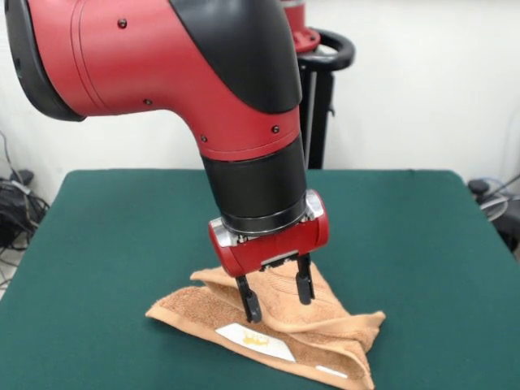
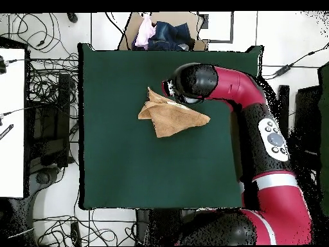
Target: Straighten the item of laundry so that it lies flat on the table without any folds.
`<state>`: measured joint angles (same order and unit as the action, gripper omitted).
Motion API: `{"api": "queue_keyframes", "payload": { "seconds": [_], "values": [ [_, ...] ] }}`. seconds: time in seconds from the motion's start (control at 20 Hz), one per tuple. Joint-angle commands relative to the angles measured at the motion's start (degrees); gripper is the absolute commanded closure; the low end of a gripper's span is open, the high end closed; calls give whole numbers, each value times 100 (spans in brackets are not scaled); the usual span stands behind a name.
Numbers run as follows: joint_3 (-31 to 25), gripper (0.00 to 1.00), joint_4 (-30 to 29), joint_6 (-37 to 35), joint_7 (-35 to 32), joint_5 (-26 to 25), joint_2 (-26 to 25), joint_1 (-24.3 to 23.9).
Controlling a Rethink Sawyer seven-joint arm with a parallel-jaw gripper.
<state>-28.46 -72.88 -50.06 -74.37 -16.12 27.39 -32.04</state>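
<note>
The peach-orange towel [image 1: 333, 329] lies crumpled and folded over itself near the front edge of the dark green table [image 1: 114, 244]. Its white label [image 1: 256, 341] faces up. My gripper [image 1: 276, 297] hangs straight down over the towel's raised middle fold, its two black fingers [image 1: 249, 305] spread apart and empty, with the tips above the cloth. In the overhead view the towel [image 2: 173, 118] is a folded, roughly triangular heap on the table [image 2: 128, 167], and the arm's wrist [image 2: 189, 82] covers the gripper.
A cardboard box with clothes [image 2: 160, 32] stands beyond the table's far edge in the overhead view. A black stand [image 1: 321, 106] is behind the table. Cables [image 2: 45, 83] and a white desk [image 2: 11, 122] lie beside it.
</note>
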Motion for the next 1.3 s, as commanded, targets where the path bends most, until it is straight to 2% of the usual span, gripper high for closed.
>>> {"api": "queue_keyframes", "payload": {
  "seconds": [0.05, 0.6, 1.3],
  "values": [
    [-173, 0, -436, 278, 580, -437, -198, 15],
    [-130, 0, -364, 429, 556, -546, -373, 90],
    [-42, 0, -543, 810, 433, -629, -456, 121]
  ]
}}
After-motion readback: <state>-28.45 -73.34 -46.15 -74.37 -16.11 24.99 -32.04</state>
